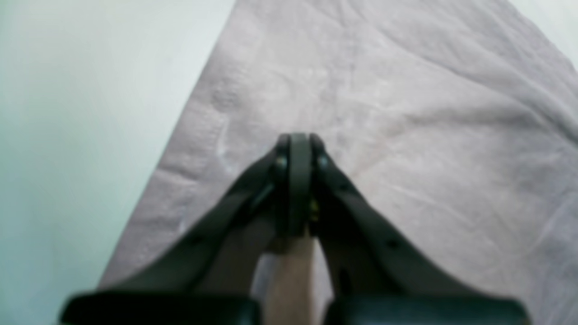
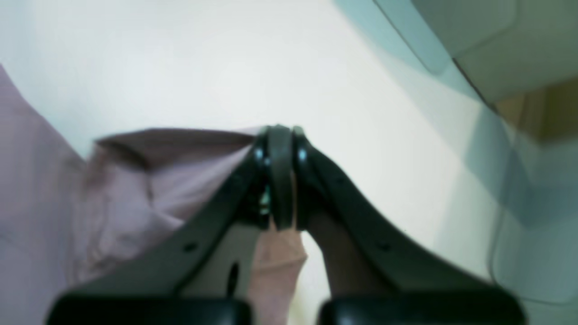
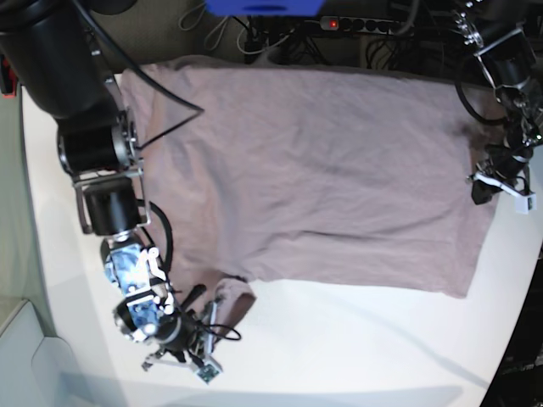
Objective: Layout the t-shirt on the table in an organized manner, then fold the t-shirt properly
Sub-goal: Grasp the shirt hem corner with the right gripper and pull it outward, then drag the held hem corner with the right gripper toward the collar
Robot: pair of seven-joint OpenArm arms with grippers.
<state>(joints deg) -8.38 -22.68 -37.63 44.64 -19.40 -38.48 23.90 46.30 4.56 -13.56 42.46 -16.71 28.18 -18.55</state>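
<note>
The mauve t-shirt [image 3: 314, 170] lies spread over the back half of the white table [image 3: 356, 348], lightly creased. One sleeve [image 3: 233, 297] sticks out toward the front left. My right gripper [image 3: 214, 307] is shut on that sleeve's edge; the right wrist view shows the cloth [image 2: 135, 189] pulled up to the closed tips [image 2: 280, 131]. My left gripper [image 3: 485, 182] sits at the shirt's right edge. Seen from the left wrist, it [image 1: 298, 140] is shut over the fabric [image 1: 384, 113], with a strip of cloth showing between its fingers.
A power strip and cables [image 3: 365, 24] run behind the table's back edge, beside a blue object [image 3: 263, 7]. The table's rounded edge [image 2: 474, 113] passes close on the right gripper's outer side. Bare white tabletop [image 1: 67, 135] borders the shirt.
</note>
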